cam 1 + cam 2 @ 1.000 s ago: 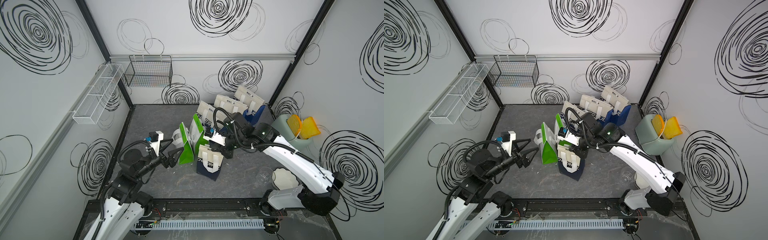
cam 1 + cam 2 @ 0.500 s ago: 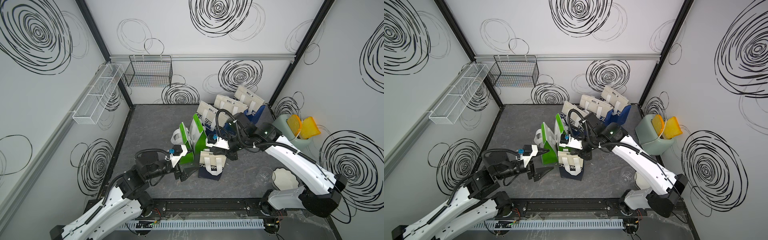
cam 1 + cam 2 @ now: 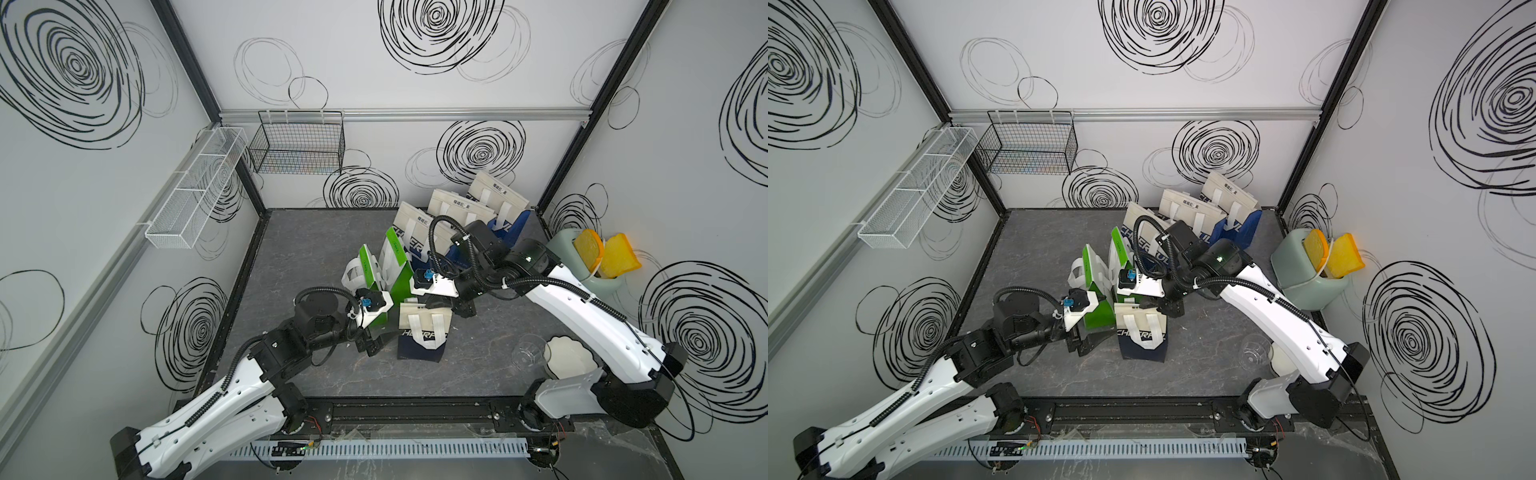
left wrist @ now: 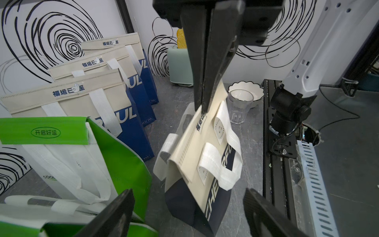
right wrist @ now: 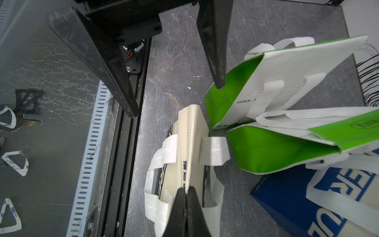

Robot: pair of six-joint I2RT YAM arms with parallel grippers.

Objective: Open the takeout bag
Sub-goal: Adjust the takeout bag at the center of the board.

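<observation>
We see the right arm (image 3: pixel 582 307) stooped, jaws clamped on the takeout bag (image 3: pixel 422 345) flap; left arm (image 3: pixel 232 395) low, jaws apart; wrist views alone show the pinch

I see the takeout bag (image 3: pixel 423 337), a cream non-woven fabric bag with a navy lower half, white lettering and white strap handles. It stands upright on the dark grey marbled tabletop (image 3: pixel 311 249), near the front middle, just beside the green-and-white bags (image 3: pixel 400 286). Its top flap is folded shut, with the right gripper (image 4: pixel 202 110) pinching that top edge, and the handles hang down both faces.
</observation>
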